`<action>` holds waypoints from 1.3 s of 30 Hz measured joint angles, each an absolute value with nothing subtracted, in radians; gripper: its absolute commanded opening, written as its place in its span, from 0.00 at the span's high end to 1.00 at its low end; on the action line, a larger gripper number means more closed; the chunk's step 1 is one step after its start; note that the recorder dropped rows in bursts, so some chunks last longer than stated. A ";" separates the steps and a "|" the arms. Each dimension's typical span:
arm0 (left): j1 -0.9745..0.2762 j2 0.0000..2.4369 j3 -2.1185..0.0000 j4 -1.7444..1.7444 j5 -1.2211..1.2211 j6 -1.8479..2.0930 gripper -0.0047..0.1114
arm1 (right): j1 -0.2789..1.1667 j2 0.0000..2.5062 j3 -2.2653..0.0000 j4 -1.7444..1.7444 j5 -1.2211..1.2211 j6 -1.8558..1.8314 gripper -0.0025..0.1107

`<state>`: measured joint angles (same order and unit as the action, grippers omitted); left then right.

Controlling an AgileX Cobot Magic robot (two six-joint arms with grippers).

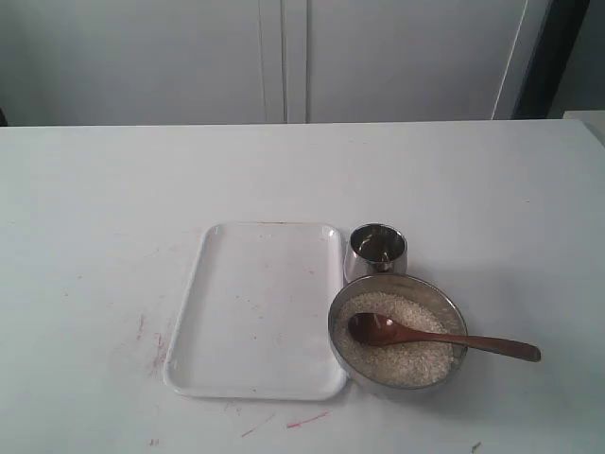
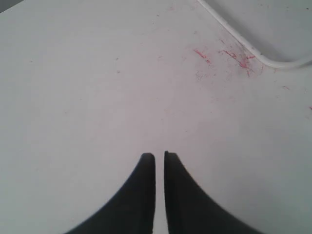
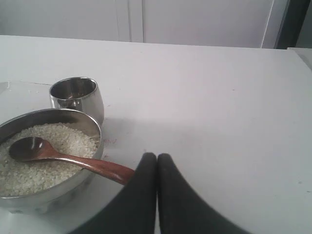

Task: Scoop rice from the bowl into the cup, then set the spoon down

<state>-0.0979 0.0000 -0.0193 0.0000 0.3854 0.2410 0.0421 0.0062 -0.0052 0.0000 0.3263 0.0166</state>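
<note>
The steel bowl (image 1: 334, 322) holds off-white rice (image 1: 416, 364) right of the tray. In it lies the wooden spoon (image 1: 444, 339), scoop on the rice and handle jutting over the rim to the right. The small steel cup (image 1: 378, 248) stands just behind the bowl, touching it or nearly so. In the right wrist view my right gripper (image 3: 157, 156) is shut and empty, beside the end of the spoon (image 3: 73, 160) handle, with the bowl (image 3: 73, 113) and cup (image 3: 80, 100) beyond. My left gripper (image 2: 159, 155) hangs slightly open and empty over bare table. Neither gripper shows in the exterior view.
A white rectangular tray (image 1: 255, 312) lies empty left of the bowl and cup; its rounded corner (image 2: 234, 34) shows in the left wrist view. Red smears (image 2: 234, 56) mark the white table (image 1: 95, 236) near it. A pale wall stands behind the table.
</note>
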 measured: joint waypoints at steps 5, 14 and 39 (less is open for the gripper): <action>-0.098 0.000 -0.019 0.000 0.385 0.241 0.84 | 0.042 0.006 -0.005 0.000 0.326 0.017 0.98; -0.098 0.000 -0.019 0.000 0.385 0.241 0.84 | 0.042 0.006 -0.005 0.000 0.326 0.018 0.98; -0.098 0.000 -0.019 0.000 0.385 0.241 0.84 | 0.042 0.006 -0.005 0.000 -0.192 0.033 0.98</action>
